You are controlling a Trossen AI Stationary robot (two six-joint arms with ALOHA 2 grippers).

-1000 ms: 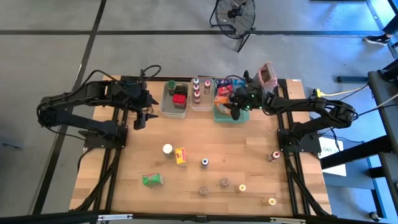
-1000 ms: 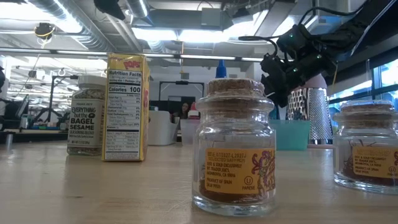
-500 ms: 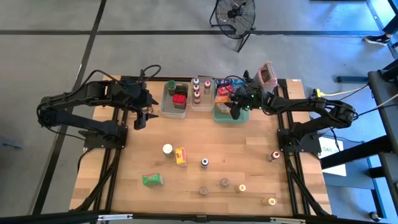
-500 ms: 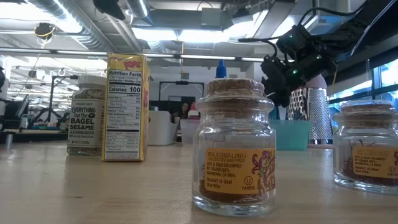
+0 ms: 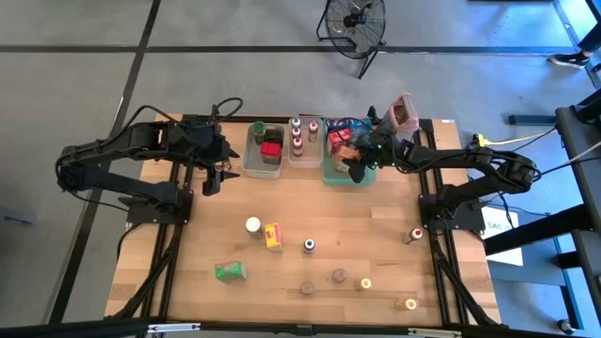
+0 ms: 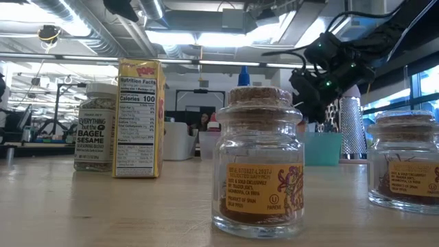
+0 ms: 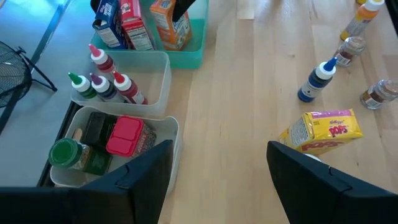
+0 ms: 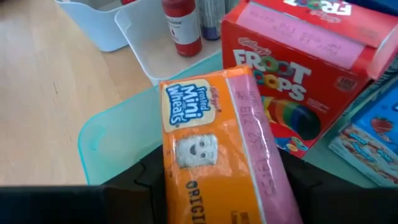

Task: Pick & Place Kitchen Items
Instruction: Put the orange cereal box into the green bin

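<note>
The right gripper [image 5: 360, 169] hangs over the near side of the flat teal plastic tray [image 8: 106, 134] at the worktop's far edge. An orange cardboard Frosted Mini Wheats box [image 8: 217, 143] lies directly in front of its wrist, leaning inside the tray. Whether the gripper presses the box or has let go of it cannot be told. Three more boxes stand in the tray just beside the orange one: a red Froot Loops box [image 8: 292, 81] and two blue boxes. That makes four boxes in the tray.

The left gripper [image 7: 217, 162] hovers over the far left part of the wooden worktop [image 5: 188, 244]. Its jaws are spread wide and hold nothing.

Two clear plastic tubs sit along the far edge, left of the tray. The narrow tub [image 7: 158, 93] holds four tiny squeeze bottles: two red-capped, one green-capped and one dark. The larger tub [image 7: 169, 134] holds a green-lidded jar [image 7: 64, 152], a flat red box [image 7: 124, 134] and some dark items too unclear to count.

Nine items lie on the open worktop:
- One white-lidded seasoning jar [image 5: 253, 225], just beside a yellow box [image 5: 273, 236].
- One blue-capped bottle [image 5: 309, 246] near the middle.
- One green box [image 5: 229, 271] toward the near left.
- Five small jars and bottles spread toward the near right corner.
</note>
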